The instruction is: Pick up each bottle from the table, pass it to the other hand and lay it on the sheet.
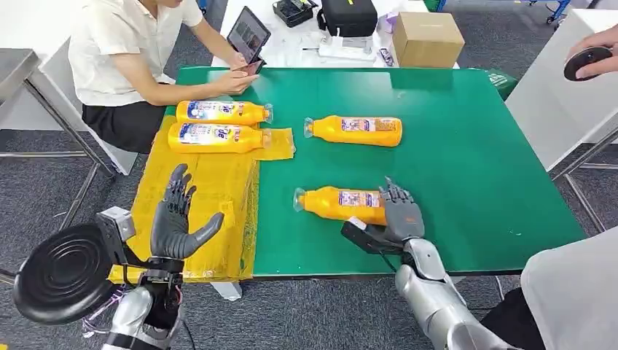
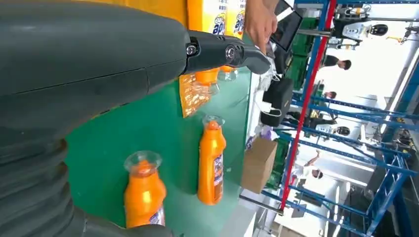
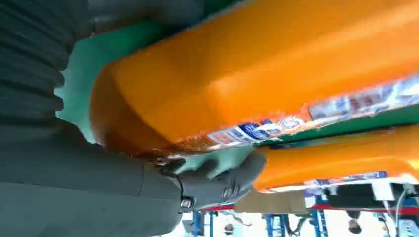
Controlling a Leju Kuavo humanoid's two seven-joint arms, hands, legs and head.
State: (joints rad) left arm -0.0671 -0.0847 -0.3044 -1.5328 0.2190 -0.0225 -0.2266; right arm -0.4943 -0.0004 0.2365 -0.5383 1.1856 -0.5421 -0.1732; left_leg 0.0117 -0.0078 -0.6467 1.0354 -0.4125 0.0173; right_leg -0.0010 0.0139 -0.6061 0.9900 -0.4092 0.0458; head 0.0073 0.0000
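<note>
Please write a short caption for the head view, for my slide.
Right hand reaches the near bottle; left hand waits open above the yellow sheet.

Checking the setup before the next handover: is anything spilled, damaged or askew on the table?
No spill or damage shows. The yellow sheet overhangs the table's left edge, wrinkled. Two bottles lie on it, caps on.

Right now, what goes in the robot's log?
right hand: on near orange plastic bottle | left hand: open over yellow sheet
</note>
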